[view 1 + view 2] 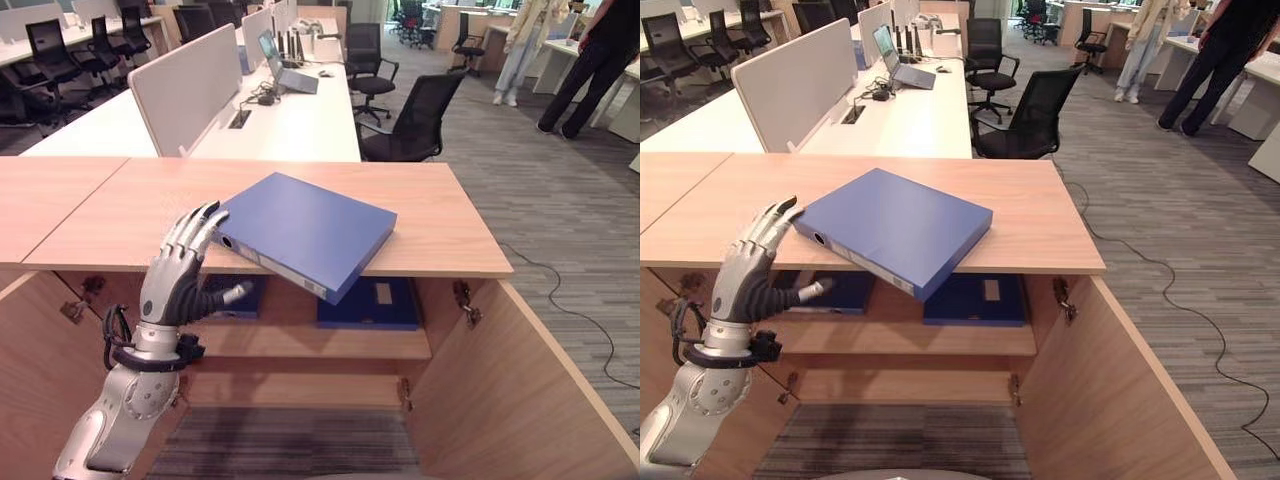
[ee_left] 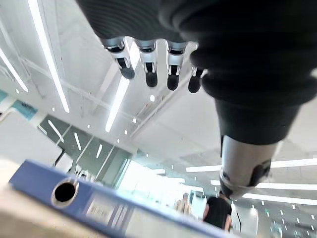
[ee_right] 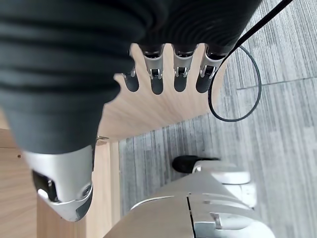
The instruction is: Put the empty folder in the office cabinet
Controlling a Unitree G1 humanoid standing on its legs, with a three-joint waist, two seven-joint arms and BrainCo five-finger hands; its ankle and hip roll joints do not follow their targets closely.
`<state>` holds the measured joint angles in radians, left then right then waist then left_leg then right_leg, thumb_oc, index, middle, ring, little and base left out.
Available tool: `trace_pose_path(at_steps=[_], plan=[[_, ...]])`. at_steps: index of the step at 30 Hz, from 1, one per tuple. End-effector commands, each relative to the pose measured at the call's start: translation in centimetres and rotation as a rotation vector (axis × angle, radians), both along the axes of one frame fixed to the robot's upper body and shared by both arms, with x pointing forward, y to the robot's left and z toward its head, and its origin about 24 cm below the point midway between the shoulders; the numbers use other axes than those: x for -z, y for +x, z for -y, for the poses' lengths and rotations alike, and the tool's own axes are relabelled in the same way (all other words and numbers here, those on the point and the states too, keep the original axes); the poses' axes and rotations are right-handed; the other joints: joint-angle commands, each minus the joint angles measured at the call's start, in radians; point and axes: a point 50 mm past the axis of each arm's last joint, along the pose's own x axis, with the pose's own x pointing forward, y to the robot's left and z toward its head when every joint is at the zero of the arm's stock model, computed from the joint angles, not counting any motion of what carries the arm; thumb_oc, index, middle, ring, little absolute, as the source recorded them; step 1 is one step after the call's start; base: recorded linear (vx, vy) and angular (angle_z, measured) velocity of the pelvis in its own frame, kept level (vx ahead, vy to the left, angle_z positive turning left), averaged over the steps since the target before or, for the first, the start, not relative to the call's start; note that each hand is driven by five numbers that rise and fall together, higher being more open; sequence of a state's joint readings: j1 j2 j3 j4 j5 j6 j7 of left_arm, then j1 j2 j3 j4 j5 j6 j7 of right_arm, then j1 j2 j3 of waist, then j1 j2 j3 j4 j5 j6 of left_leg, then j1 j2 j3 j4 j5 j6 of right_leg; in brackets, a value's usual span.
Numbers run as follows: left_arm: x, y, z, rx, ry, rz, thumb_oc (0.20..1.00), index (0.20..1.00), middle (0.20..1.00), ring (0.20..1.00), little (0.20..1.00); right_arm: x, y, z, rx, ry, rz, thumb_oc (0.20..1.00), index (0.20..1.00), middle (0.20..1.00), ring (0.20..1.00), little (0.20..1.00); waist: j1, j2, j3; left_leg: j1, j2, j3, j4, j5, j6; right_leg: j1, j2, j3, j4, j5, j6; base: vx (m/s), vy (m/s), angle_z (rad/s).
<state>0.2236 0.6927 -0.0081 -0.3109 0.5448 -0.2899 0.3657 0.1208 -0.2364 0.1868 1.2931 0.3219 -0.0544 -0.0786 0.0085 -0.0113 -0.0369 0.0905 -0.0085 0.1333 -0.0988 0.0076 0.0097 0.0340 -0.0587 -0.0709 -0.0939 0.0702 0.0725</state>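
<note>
1. The left hand (image 1: 178, 272) is up at the front edge of the cabinet top (image 1: 440, 235). Its fingers are straight and spread. The fingertips (image 1: 205, 213) sit right at the near left corner of the blue folder (image 1: 305, 232), at about 9 o'clock from the folder's middle. The thumb sticks out under the edge of the top. The hand holds nothing. From these views I cannot be sure whether the tips touch the folder or are just beside it.

2. The folder lies flat on the cabinet top, turned at a slant. One corner hangs out over the front edge at about 6 o'clock. Its spine faces the robot, with a round finger hole (image 2: 65, 191) near the left end.

3. The folder looks stiff and flat, like hard board with a smooth cover. It is said to be empty, so it is likely light. The smooth cover may slide on the wood and may slip in the fingers.

4. A good place to take hold is the spine side, fingers on top and thumb below, or the corner that hangs over the edge.

5. Below, the cabinet doors (image 1: 545, 400) stand open. Two other blue folders (image 1: 368, 305) already lie on the upper shelf (image 1: 300, 343). The lower space looks free.

6. The right hand (image 3: 168, 79) hangs low, beside a wooden door panel, above the carpet. Its fingers are straight and it holds nothing.
</note>
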Motion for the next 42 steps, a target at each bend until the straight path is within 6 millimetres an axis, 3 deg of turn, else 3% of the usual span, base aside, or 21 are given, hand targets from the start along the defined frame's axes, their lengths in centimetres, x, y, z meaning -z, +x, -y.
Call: trace_pose_path(at_steps=[1, 4, 5, 8, 9, 16, 25, 32, 42], plan=[[-1.6, 0.3, 0.0, 0.033, -0.045, 0.062, 1.000, 1.000, 1.000, 1.000, 1.000, 0.1, 2.2, -1.1, -0.026, 0.013, 0.044, 1.000, 1.000, 1.000, 1.000, 1.000, -0.016, -0.055, -0.017, -0.007, -0.034, -0.106, 0.011, -0.105, 0.005, 0.015, 0.011, 0.033, 0.007, -0.051, 0.031, 0.03, 0.004, -0.01], [-2.3, 0.0, -0.7, -0.019, -0.145, 0.130, 1.000, 1.000, 1.000, 1.000, 1.000, 0.1, 2.7, -1.3, -0.024, 0.021, 0.059, 1.000, 1.000, 1.000, 1.000, 1.000, -0.018, -0.046, 0.008, 0.002, -0.029, -0.109, 0.011, -0.113, 0.015, 0.009, 0.009, 0.030, 0.043, -0.064, 0.029, -0.01, 0.010, 0.00], [-2.9, 0.1, -1.0, -0.039, -0.170, 0.186, 1.000, 1.000, 1.000, 1.000, 1.000, -0.1, 3.8, -1.3, -0.028, 0.020, 0.088, 1.000, 1.000, 1.000, 1.000, 1.000, -0.017, -0.040, 0.044, -0.006, -0.025, -0.106, 0.011, -0.101, 0.025, -0.034, 0.011, 0.033, 0.107, -0.087, 0.025, -0.22, 0.027, -0.04], [-5.2, 0.7, -1.2, -0.052, -0.193, 0.352, 1.000, 1.000, 1.000, 1.000, 1.000, -0.9, 7.7, -1.5, -0.049, 0.002, 0.194, 1.000, 1.000, 1.000, 1.000, 1.000, -0.004, -0.045, 0.151, -0.174, -0.037, -0.063, 0.200, -0.142, 0.046, -0.195, -0.009, 0.008, 0.292, -0.109, 0.023, -0.36, 0.013, -0.04], [-5.9, 0.7, -1.1, -0.049, -0.172, 0.408, 1.000, 1.000, 1.000, 1.000, 1.000, -1.3, 9.0, -1.3, -0.058, -0.007, 0.229, 1.000, 1.000, 1.000, 1.000, 1.000, -0.001, -0.047, 0.177, -0.283, -0.039, -0.052, 0.318, -0.167, 0.050, -0.282, -0.030, 0.006, 0.389, -0.123, 0.019, -0.29, 0.009, -0.10], [-6.8, 0.5, -1.7, -0.101, -0.215, 0.517, 1.000, 1.000, 1.000, 1.000, 1.000, -2.2, 11.0, -0.2, -0.028, -0.041, 0.297, 1.000, 1.000, 1.000, 1.000, 1.000, 0.007, -0.027, 0.187, -0.502, -0.041, -0.060, 0.564, -0.240, 0.073, -0.468, -0.048, -0.021, 0.581, -0.207, -0.011, -0.09, -0.015, 0.02], [-8.2, 1.4, -0.7, -0.075, -0.173, 0.614, 1.000, 1.000, 1.000, 1.000, 1.000, -2.3, 10.8, 0.6, 0.018, -0.070, 0.295, 1.000, 1.000, 1.000, 1.000, 1.000, -0.005, -0.017, 0.174, -0.627, -0.034, -0.064, 0.735, -0.314, 0.085, -0.596, -0.056, -0.018, 0.751, -0.283, -0.034, -0.03, -0.009, 0.02], [-8.6, 1.9, 0.0, -0.033, -0.110, 0.595, 1.000, 1.000, 1.000, 1.000, 1.000, -2.1, 10.3, 0.8, 0.021, -0.070, 0.275, 1.000, 1.000, 1.000, 1.000, 1.000, -0.012, -0.015, 0.158, -0.624, -0.036, -0.058, 0.722, -0.317, 0.090, -0.612, -0.055, -0.001, 0.753, -0.273, -0.030, -0.01, 0.013, -0.06], [-7.3, 3.9, 1.7, 0.069, 0.082, 0.417, 1.000, 1.000, 1.000, 1.000, 1.000, -2.0, 10.0, 1.1, 0.021, -0.065, 0.249, 1.000, 1.000, 1.000, 1.000, 1.000, -0.033, -0.007, 0.128, -0.641, -0.029, -0.055, 0.715, -0.310, 0.086, -0.635, -0.052, 0.010, 0.754, -0.277, -0.034, -0.01, 0.015, -0.05]])
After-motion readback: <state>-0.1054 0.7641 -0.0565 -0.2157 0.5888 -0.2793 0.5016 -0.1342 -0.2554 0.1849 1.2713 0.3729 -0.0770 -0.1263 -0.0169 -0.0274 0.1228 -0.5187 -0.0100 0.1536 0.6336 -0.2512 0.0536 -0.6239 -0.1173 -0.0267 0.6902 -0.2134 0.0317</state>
